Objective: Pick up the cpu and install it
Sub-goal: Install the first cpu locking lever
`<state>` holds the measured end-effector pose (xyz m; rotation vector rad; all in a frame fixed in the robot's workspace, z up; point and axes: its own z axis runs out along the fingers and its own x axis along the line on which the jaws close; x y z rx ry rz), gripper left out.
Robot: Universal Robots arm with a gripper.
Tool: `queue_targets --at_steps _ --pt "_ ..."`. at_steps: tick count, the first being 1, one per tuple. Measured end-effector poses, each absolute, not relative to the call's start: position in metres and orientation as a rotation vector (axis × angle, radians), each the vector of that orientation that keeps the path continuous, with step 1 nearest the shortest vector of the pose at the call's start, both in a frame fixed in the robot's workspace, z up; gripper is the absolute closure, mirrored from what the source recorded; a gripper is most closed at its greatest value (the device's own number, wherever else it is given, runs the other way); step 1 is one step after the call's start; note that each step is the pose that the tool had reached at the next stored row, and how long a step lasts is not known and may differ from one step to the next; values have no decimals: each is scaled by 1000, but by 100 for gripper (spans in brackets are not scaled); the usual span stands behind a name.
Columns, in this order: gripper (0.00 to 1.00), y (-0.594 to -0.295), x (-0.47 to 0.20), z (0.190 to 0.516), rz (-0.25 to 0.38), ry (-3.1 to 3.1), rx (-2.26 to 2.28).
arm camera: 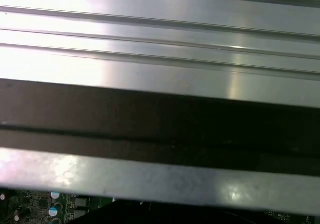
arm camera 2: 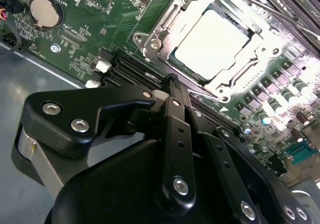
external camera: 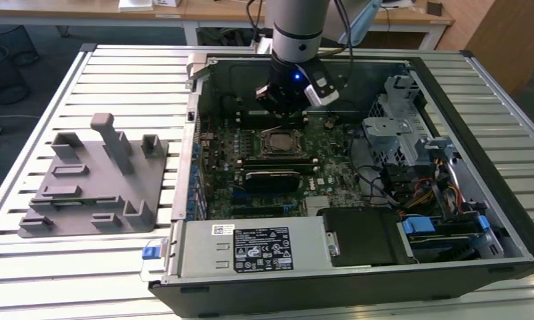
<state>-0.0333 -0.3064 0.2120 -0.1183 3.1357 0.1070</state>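
Before me an open computer case (external camera: 356, 267) lies on the slatted metal bench (external camera: 115, 80). A grey plastic fixture (external camera: 93, 180) rests at the exterior view's left, close beside it.

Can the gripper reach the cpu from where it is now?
Probably yes. The cpu lies in the open socket, its shiny top uncovered, and the case has no lid on. The gripper hangs just above the motherboard, beside the socket, with nothing seen between them.
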Motion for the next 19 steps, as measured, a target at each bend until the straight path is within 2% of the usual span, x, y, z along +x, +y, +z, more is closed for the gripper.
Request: queue_targets --at_steps 19 --pt "89 -306 -27 200 107 3136 -118"
